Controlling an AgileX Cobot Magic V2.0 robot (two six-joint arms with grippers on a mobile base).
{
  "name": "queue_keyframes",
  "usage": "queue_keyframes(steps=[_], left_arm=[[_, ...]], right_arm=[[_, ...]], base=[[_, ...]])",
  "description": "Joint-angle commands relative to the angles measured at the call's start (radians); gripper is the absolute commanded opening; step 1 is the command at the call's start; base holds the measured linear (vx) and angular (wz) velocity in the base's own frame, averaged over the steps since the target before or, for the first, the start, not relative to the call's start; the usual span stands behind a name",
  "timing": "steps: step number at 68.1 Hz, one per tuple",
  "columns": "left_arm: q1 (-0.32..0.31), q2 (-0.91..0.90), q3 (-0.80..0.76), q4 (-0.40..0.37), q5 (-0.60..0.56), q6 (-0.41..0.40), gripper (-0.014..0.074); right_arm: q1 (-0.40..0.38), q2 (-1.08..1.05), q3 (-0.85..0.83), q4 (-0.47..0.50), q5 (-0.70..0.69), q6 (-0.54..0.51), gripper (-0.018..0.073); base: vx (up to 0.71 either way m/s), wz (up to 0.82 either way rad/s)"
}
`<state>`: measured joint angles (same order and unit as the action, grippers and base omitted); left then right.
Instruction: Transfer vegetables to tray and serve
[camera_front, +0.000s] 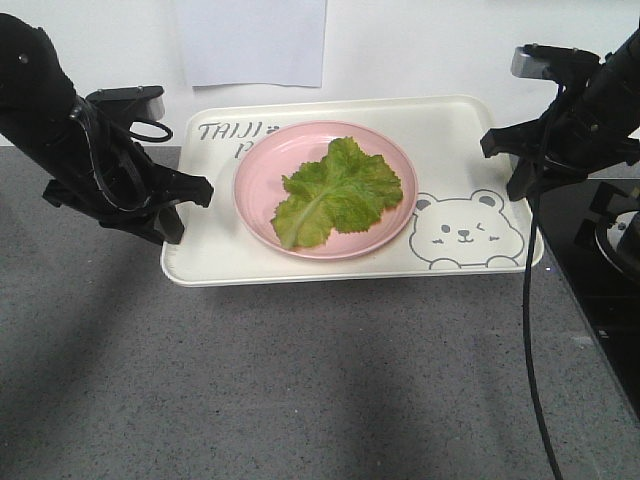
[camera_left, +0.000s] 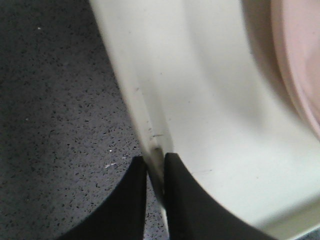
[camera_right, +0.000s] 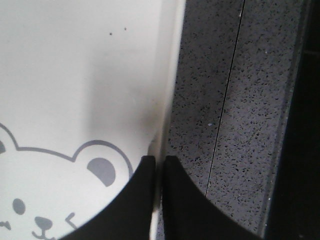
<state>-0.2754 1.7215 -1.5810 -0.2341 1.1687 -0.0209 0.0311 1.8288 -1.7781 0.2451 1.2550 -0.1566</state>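
The vegetables, a light-green crinkly lettuce leaf with a pale rib, lie on a round pink plate. The plate stands on the cream-white tray, left of its bear drawing. My left gripper is at the tray's left rim. In the left wrist view that gripper is shut on the rim of the tray. My right gripper is at the right rim. The right wrist view shows it pinching the edge of the tray beside the bear's ear. The tray is off the counter.
The tray is over a grey speckled counter. A white sheet hangs on the wall behind. A black cable drops from the right arm. The counter ends at the right against dark equipment.
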Motion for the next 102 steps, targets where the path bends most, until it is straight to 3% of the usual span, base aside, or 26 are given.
queue_keyframes(steps=[1,28,47,66,80,102], left_arm=[[-0.021,-0.057,-0.040,-0.104,-0.051,0.031,-0.0006],[-0.021,-0.056,-0.040,-0.091,-0.077,0.033,-0.0006],[-0.020,-0.020,-0.040,0.057,-0.043,0.021,-0.0006],[-0.019,0.037,-0.040,0.090,-0.036,0.027,-0.0006],[-0.019,0.090,-0.038,0.122,-0.024,0.027,-0.0006],[-0.019,0.144,-0.036,0.161,-0.020,0.027,-0.0006]], right_arm=[[0.016,-0.058,-0.026,0.108,0.026,-0.024,-0.0006],[0.016,-0.058,-0.026,0.155,0.028,-0.047,-0.0006],[0.033,-0.008,-0.030,0.247,0.022,-0.111,-0.0006],[0.130,0.110,-0.030,0.114,0.016,-0.105,-0.0006],[0.157,0.176,-0.030,-0.008,0.015,-0.059,-0.0003],[0.157,0.186,-0.030,-0.031,0.010,-0.050,-0.0001]], base=[[0.00,0.00],[0.00,0.00],[0.00,0.00],[0.00,0.00],[0.00,0.00],[0.00,0.00]])
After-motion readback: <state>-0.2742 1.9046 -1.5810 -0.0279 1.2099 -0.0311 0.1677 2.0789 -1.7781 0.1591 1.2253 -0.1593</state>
